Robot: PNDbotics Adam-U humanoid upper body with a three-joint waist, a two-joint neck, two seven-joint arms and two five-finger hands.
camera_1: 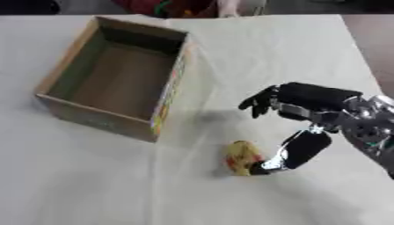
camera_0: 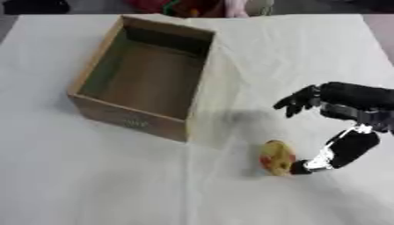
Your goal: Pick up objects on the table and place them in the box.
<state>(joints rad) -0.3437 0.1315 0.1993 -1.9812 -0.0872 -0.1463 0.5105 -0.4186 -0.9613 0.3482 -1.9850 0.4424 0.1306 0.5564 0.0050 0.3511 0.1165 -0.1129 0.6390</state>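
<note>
- The yellow-and-red object (camera_0: 277, 157) lies on the white table (camera_0: 92, 176), just off the near right corner of the open cardboard box (camera_0: 142, 74); it looks rounded, its long axis running roughly away from the camera.
- The right hand (camera_1: 308, 105) is the only hand in view — spread wide, holding nothing; its thumb (camera_1: 296, 151) reaches down to touch the object's right side, its fingers (camera_1: 258, 103) hover above and beyond it.
- The object therefore sits left of the palm, between thumb and fingers; the next step, I judge, is to close them on it.

At the right edge of the frame, the right hand (camera_1: 308, 107) shows matte black fingers and a black thumb; silver metal links sit between segments; a silver, rounded wrist joint gleams behind it.
</note>
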